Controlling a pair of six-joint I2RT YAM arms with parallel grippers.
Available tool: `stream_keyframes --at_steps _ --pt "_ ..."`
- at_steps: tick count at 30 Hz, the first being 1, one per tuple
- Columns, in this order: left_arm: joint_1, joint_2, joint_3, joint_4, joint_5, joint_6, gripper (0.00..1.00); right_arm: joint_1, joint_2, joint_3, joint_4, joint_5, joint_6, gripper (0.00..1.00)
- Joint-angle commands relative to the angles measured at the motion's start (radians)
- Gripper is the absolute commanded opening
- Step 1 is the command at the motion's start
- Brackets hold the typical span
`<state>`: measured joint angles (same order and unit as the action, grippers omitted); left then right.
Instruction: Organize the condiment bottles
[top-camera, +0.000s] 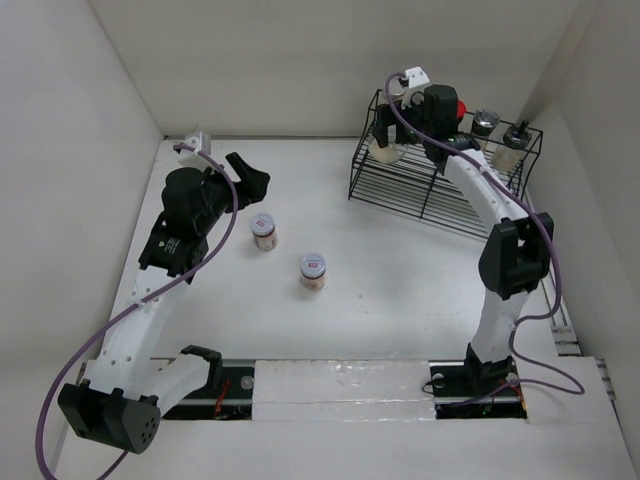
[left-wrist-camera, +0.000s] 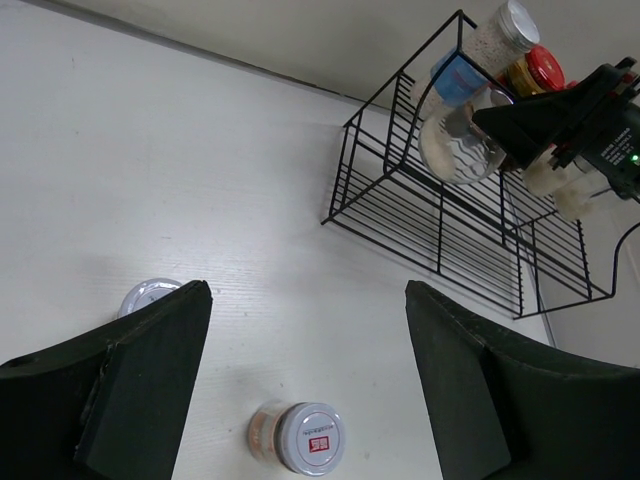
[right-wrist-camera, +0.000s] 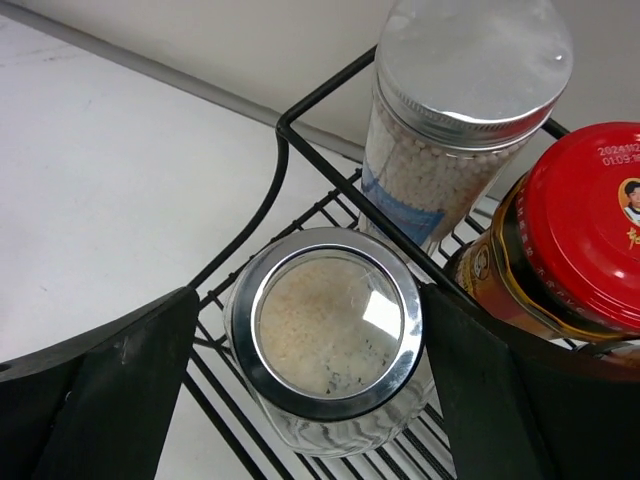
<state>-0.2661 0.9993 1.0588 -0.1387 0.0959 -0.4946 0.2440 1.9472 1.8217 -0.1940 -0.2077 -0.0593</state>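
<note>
In the black wire rack (top-camera: 400, 186), the right gripper (right-wrist-camera: 308, 295) stands wide open astride a glass-lidded jar (right-wrist-camera: 325, 335). Just beyond its fingers are a blue-labelled jar (right-wrist-camera: 450, 110) and a red cap (right-wrist-camera: 590, 230) stamped "2024". The left gripper (left-wrist-camera: 308, 290) hangs open and empty over 2 small jars (left-wrist-camera: 300, 438), their red labels unreadable.

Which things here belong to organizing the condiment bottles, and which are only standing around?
For the job:
left table jar
right table jar
glass-lidded jar
blue-labelled jar
red-capped jar
silver-lidded rack jar
rightmost rack jar
black wire rack, which holds the jars

Only standing around:
table
</note>
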Motion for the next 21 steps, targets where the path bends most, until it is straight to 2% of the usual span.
stream_keyframes --at_steps 1,4,7,8,9,11,12,14,15,16,18,21 --pt "0.005 -0.007 0.018 0.044 -0.002 0.014 0.75 0.009 -0.118 0.004 0.063 0.037 -0.024 0.98" --pt "0.005 -0.007 0.018 0.044 -0.002 0.014 0.78 0.038 -0.197 -0.108 0.128 0.076 -0.033 1.0" --pt "0.005 -0.007 0.027 0.031 -0.03 0.014 0.79 0.108 -0.304 -0.237 0.185 0.062 -0.021 0.88" --pt "0.005 -0.007 0.027 0.031 -0.039 0.014 0.79 0.136 -0.342 -0.328 0.233 0.053 -0.004 0.65" --pt "0.005 -0.007 0.027 0.031 -0.05 0.014 0.79 0.164 -0.355 -0.376 0.267 0.022 0.009 0.46" --pt "0.005 -0.016 0.027 0.031 -0.074 0.004 0.79 0.262 -0.355 -0.476 0.374 -0.028 0.018 0.26" --pt "0.005 -0.016 0.027 0.002 -0.128 -0.015 0.79 0.294 -0.335 -0.489 0.399 -0.079 0.018 0.26" --pt "0.005 -0.016 0.038 -0.039 -0.214 -0.068 0.79 0.38 -0.282 -0.469 0.413 -0.136 -0.003 0.37" --pt "0.005 -0.016 0.061 -0.064 -0.267 -0.103 0.77 0.402 -0.216 -0.454 0.413 -0.172 -0.014 0.55" --pt "0.005 -0.016 0.07 -0.088 -0.351 -0.126 0.77 0.42 -0.185 -0.437 0.413 -0.252 -0.014 0.66" --pt "0.005 -0.039 0.081 -0.119 -0.398 -0.157 0.77 0.474 -0.105 -0.397 0.413 -0.265 -0.014 0.89" --pt "0.005 -0.063 0.072 -0.119 -0.421 -0.157 0.77 0.53 -0.028 -0.352 0.413 -0.231 -0.014 0.97"
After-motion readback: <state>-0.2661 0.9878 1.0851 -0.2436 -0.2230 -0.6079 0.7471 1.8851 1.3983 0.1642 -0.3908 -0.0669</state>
